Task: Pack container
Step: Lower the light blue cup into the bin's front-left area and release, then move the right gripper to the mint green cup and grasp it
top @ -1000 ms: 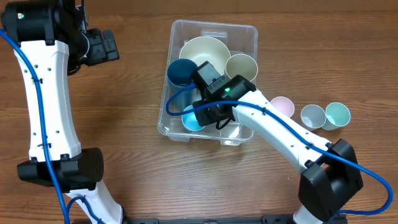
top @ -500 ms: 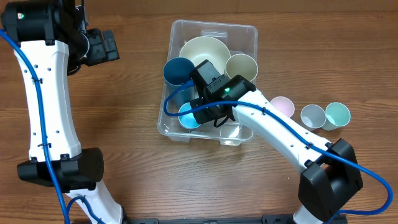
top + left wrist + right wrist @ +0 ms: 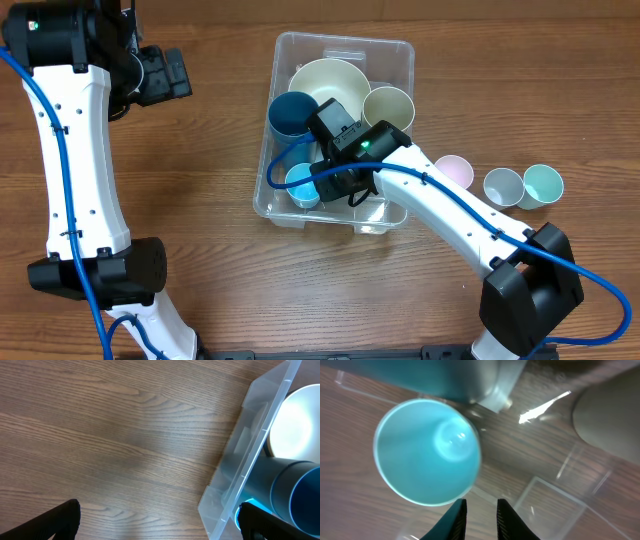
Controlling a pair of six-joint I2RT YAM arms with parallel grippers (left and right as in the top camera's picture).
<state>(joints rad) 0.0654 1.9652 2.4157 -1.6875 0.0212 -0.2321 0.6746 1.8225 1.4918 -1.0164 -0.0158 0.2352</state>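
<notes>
The clear container [image 3: 346, 41] sits mid-table and holds a cream bowl [image 3: 327, 82], a dark blue cup [image 3: 292, 113], a cream cup [image 3: 389, 105] and a light blue cup [image 3: 301, 184]. My right gripper [image 3: 326, 184] is inside the container, just right of the light blue cup. In the right wrist view the gripper [image 3: 481, 510] stands slightly open, with nothing between its fingers, just below the upright cup [image 3: 427, 452]. My left gripper [image 3: 172, 74] hovers open over bare table left of the container; in its wrist view [image 3: 160, 525] the container wall [image 3: 250, 445] lies to the right.
Three small cups stand on the table right of the container: pink [image 3: 455, 169], grey-blue [image 3: 503, 186] and teal [image 3: 543, 184]. My right arm reaches across the container's near right corner. Wood table surrounds everything.
My right gripper's jaws have parted and let go of the light blue cup, which now stands upright in the container's near left corner. The left arm has not moved.
</notes>
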